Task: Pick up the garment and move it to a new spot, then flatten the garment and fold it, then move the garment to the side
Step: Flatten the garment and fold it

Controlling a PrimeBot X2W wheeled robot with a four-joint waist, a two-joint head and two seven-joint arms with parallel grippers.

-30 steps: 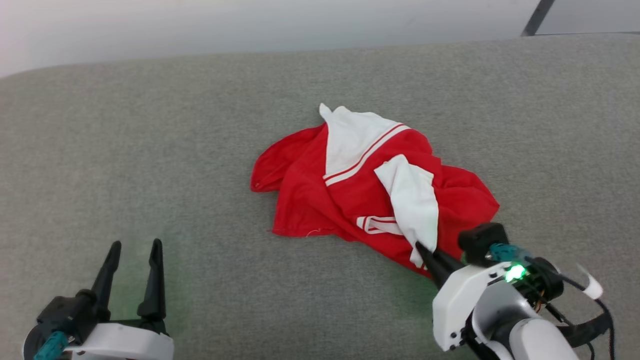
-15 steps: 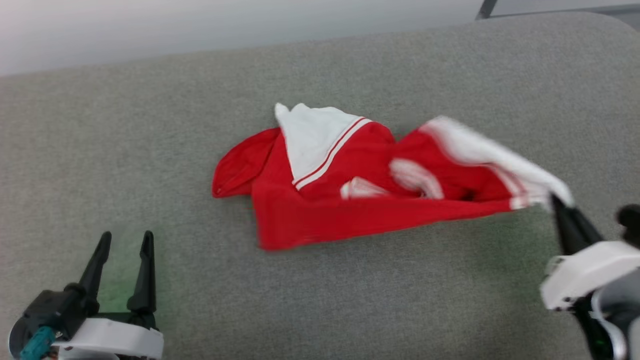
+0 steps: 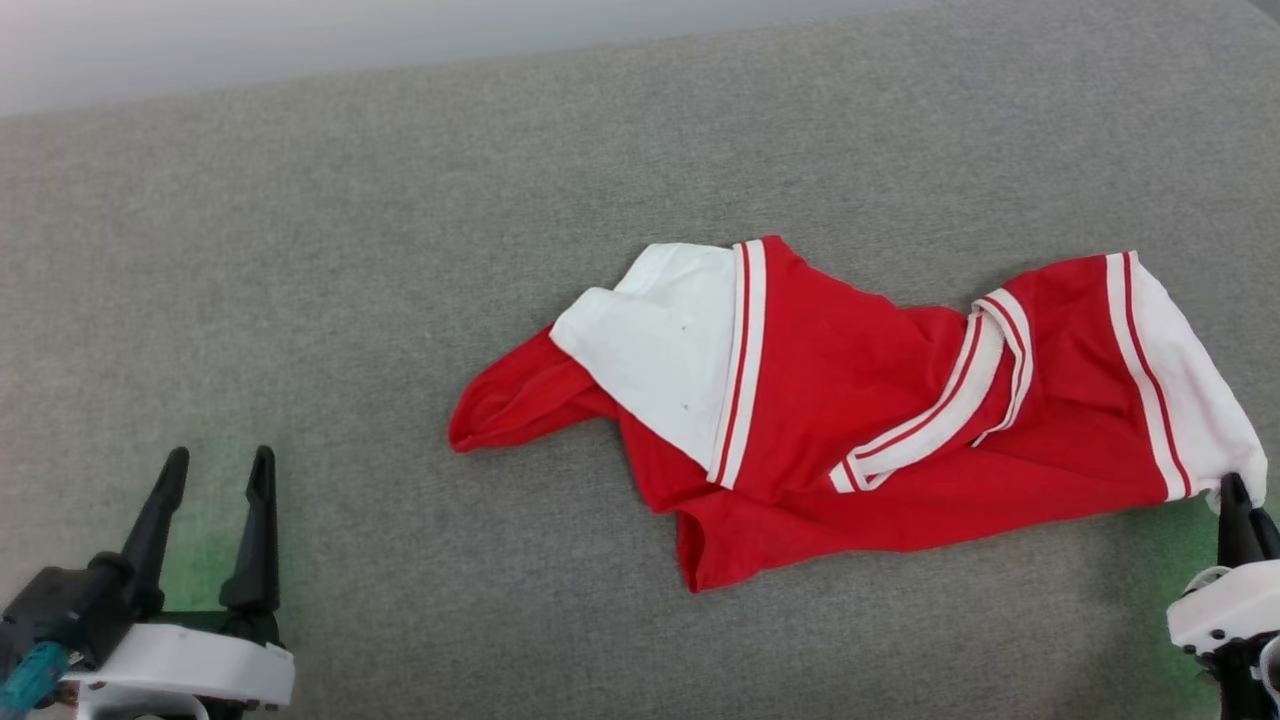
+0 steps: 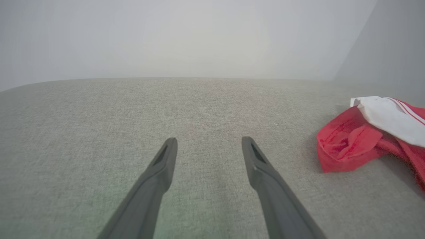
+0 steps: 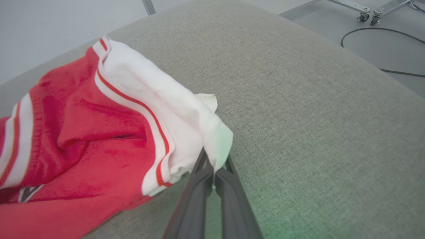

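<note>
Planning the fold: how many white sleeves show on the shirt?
2. One sleeve lies folded over the left of the shirt; the other, at its right end, is pinched by the right tool.

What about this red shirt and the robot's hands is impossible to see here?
- Head view: the garment lies crumpled, and its own folds hide whatever is on its front.
- Head view: the right gripper is partly cut off by the picture's edge.
- Left wrist view: the right edge cuts off most of the garment.
</note>
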